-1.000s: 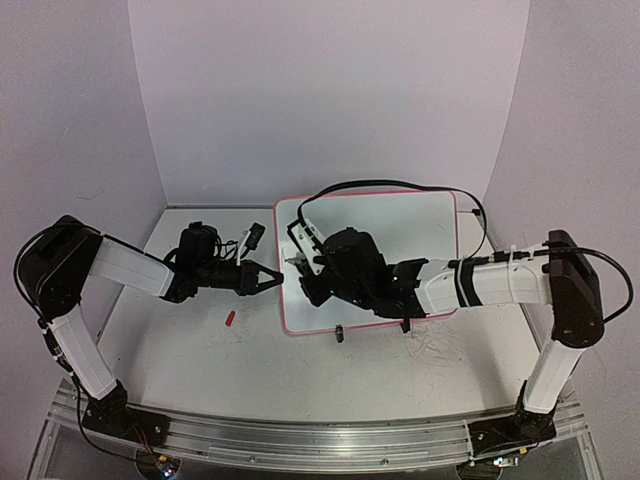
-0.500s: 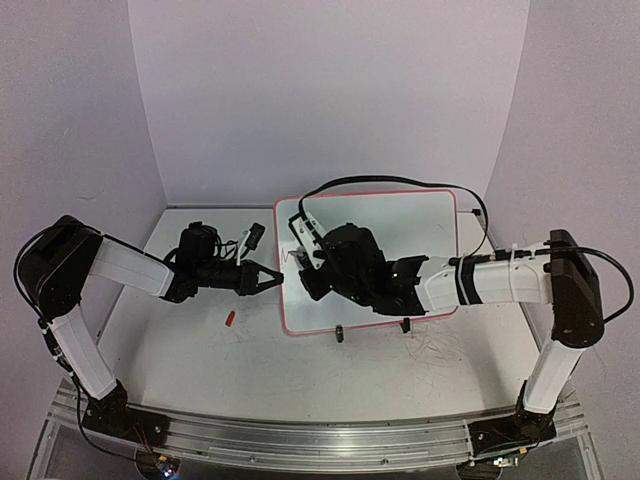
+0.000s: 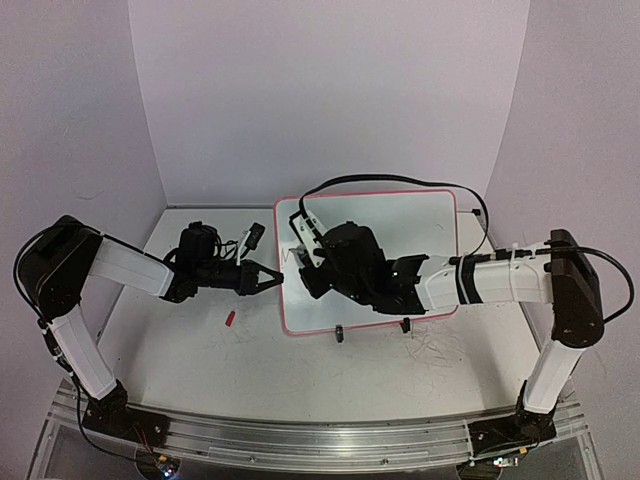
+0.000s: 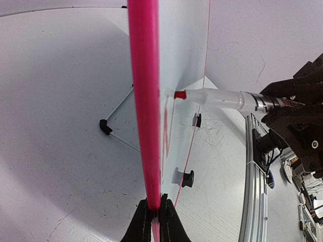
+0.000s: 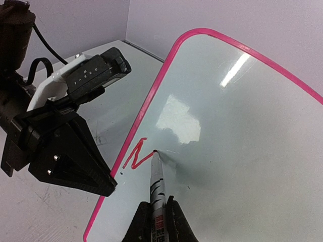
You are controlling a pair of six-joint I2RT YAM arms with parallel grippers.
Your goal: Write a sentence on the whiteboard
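Observation:
The whiteboard point(image 3: 420, 230) stands tilted on the table, glossy white with a red rim point(image 4: 145, 101). My left gripper point(image 3: 278, 280) is shut on its left rim, jaws pinching the edge point(image 4: 155, 212). My right gripper point(image 5: 157, 214) is shut on a silver marker point(image 5: 157, 176) with black bands. The marker's red tip touches the board point(image 5: 242, 151) near its left edge. Of the sentence, only a short red zigzag stroke point(image 5: 135, 154) shows beside the tip. In the left wrist view the marker point(image 4: 217, 98) meets the board from the right.
A small red cap point(image 3: 229, 319) lies on the table left of the board. Two black clip feet point(image 3: 340, 333) point(image 3: 406, 326) hold the board's near edge. Grey scribble marks point(image 3: 440, 350) cover the table in front. A black cable point(image 3: 400, 185) arcs over the board.
The right gripper with the marker has shifted slightly toward the far side along the board's left edge. The left arm and the board have not moved.

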